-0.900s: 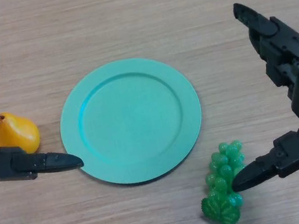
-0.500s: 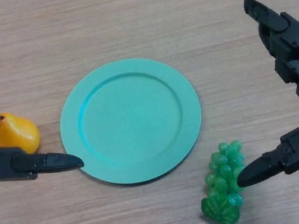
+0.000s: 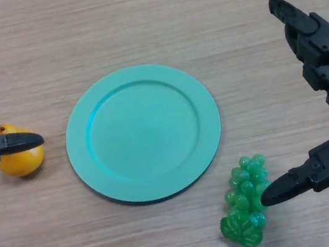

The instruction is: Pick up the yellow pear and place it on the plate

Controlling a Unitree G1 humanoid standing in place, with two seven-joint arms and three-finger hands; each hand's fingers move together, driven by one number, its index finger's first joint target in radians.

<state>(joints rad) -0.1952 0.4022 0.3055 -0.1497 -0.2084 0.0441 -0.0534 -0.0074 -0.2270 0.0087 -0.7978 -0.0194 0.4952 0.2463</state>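
The yellow pear [image 3: 19, 160] lies on the wooden table [image 3: 135, 15] near the left edge of the head view, just left of the teal plate [image 3: 143, 132] and apart from its rim. Of the left hand [image 3: 2, 145] only one black finger shows, reaching in level from the left edge and lying across the upper part of the pear; the rest of that hand is out of view, so it cannot be told whether it is spread or closed on the fruit. The plate sits at the centre of the table with nothing on it. The right hand [image 3: 323, 79] is at the right edge, spread wide and holding nothing, one part pointing up and away, the other pointing left with its tip over the bunch of green grapes [image 3: 246, 201], which lies below and right of the plate.
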